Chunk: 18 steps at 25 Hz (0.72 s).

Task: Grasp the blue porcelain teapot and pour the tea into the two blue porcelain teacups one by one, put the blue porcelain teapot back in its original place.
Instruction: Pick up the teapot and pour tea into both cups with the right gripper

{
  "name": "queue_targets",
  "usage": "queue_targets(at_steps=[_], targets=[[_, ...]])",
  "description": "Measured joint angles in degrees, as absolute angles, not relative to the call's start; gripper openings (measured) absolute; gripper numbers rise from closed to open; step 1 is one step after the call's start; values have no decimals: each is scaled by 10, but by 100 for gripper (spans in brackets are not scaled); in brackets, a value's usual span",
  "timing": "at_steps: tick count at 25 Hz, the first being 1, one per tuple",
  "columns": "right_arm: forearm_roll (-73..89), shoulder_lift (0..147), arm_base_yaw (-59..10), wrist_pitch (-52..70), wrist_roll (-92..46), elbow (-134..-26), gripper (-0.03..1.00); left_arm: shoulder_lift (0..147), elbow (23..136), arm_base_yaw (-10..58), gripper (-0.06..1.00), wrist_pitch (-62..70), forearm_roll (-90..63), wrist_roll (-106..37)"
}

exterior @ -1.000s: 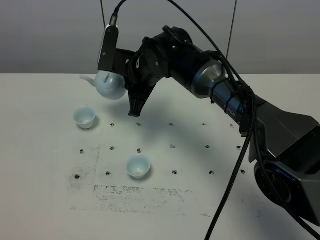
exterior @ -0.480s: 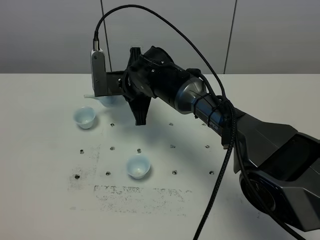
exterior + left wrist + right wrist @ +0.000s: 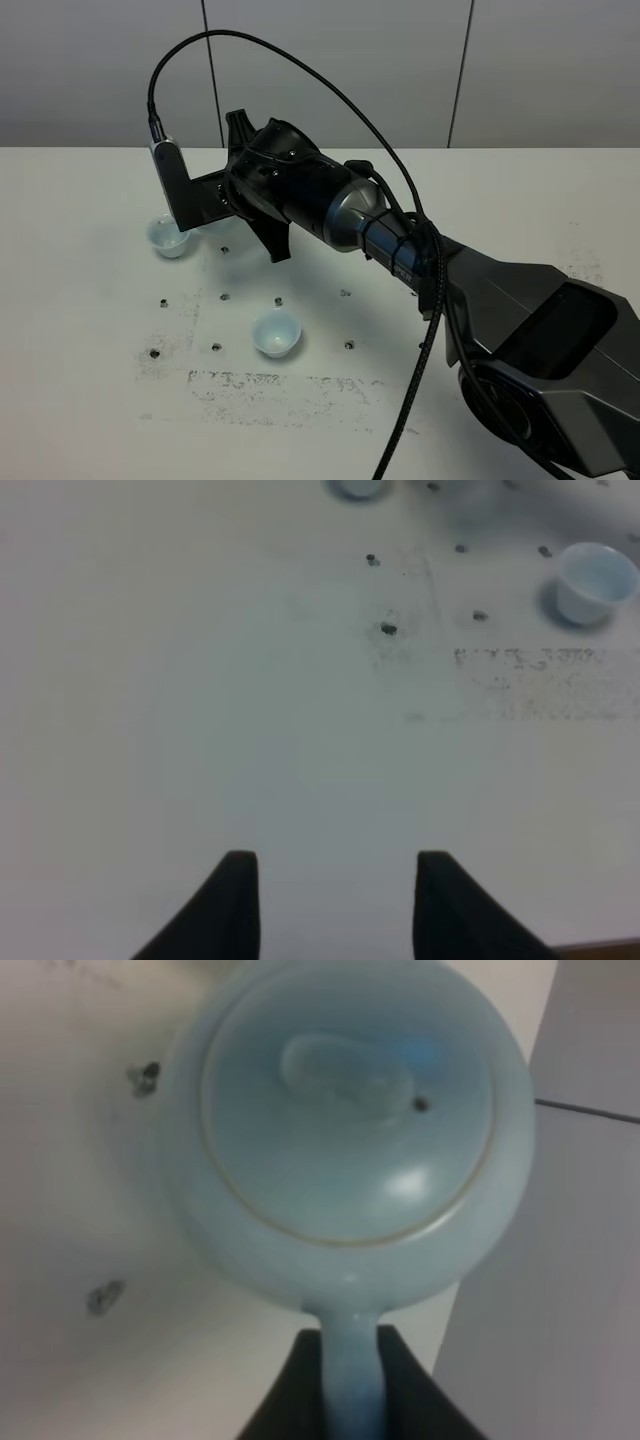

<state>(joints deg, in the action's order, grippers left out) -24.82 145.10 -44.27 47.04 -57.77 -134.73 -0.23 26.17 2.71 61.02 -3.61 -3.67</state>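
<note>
My right gripper (image 3: 350, 1385) is shut on the loop handle of the blue porcelain teapot (image 3: 350, 1120). The right wrist view shows its lid and knob face-on, so the pot is tipped. In the high view the right gripper (image 3: 222, 205) reaches across to the left and hangs over the far-left teacup (image 3: 167, 238); the wrist and its camera hide nearly all of the teapot there. The second teacup (image 3: 276, 334) stands nearer the front. My left gripper (image 3: 338, 900) is open and empty over bare table, well short of that teacup (image 3: 596, 580).
The white table (image 3: 90, 400) has rows of small dark holes and a scuffed grey patch (image 3: 280, 385) in front of the near cup. The right arm's black cable (image 3: 420, 330) loops over the middle. A grey wall stands behind the table.
The right arm has swung left and down and rolled its wrist, carrying the teapot over the far-left cup. The teapot is now hidden behind the wrist in the high view.
</note>
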Motion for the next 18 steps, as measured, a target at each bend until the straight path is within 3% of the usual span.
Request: queue_targets(at_steps=[18], targets=[[-360, 1452, -445, 426, -581, -1347, 6, -2, 262, 27, 43, 610, -36, -37]])
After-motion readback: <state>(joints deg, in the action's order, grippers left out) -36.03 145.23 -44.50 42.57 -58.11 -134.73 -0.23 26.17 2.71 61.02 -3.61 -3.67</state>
